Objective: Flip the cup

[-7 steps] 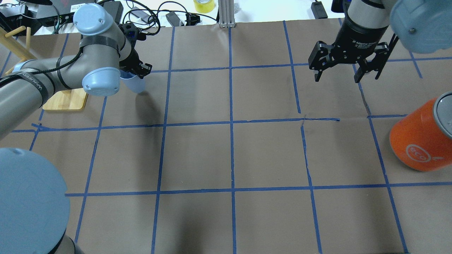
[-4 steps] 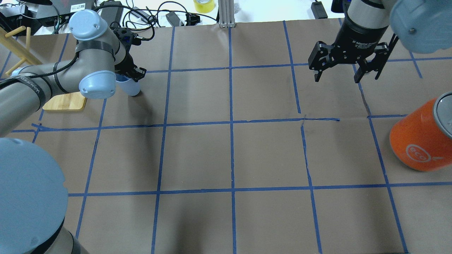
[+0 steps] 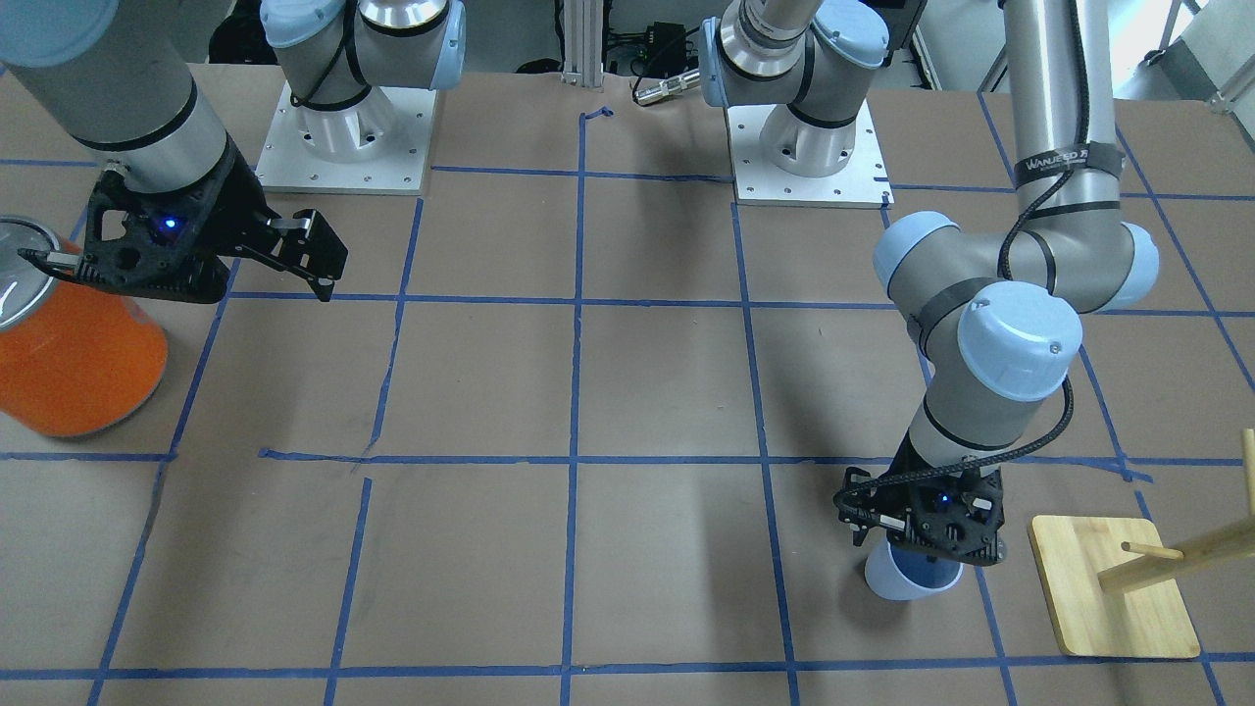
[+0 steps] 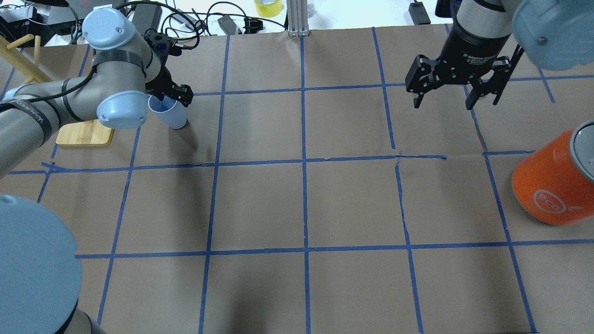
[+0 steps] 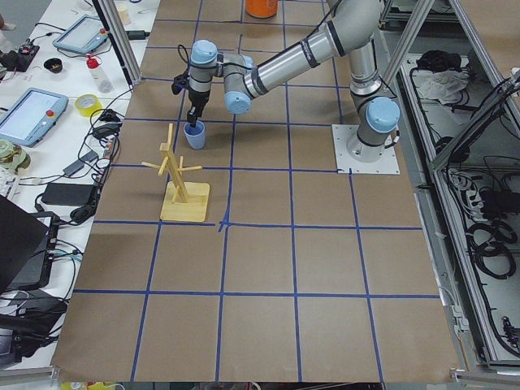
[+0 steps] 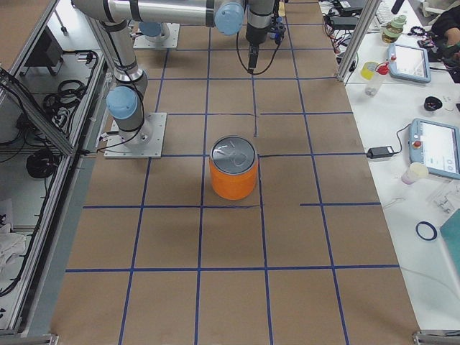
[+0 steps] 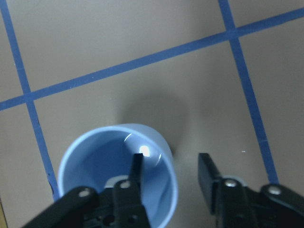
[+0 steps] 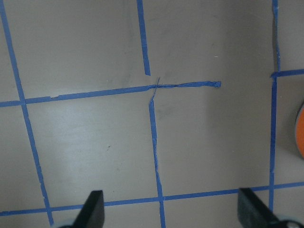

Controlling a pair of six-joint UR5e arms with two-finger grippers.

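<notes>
Left wrist-mounted view is showing the cup (image 7: pixel 95 161) standing mouth-up at the table's (image 4: pixel 306 204) 10 o'clock. Left gripper (image 7: pixel 171 160) jaws are sitting apart, straddling its wall, unclamped. Flip is looking done, with only withdrawal remaining. Right gripper (image 4: pixel 443 105) is hanging spread wide, idle.

Left hand (image 7: pixel 170 164) low, pointing down, fingers apart, right hand (image 4: pixel 443 103) raised, fingers spread

Cup (image 7: pixel 90 161) near side hidden behind left gripper (image 7: pixel 171 161); finger-wall contact unclear, perhaps none. Orange can (image 4: pixel 552 185) clipped by edge.
</notes>
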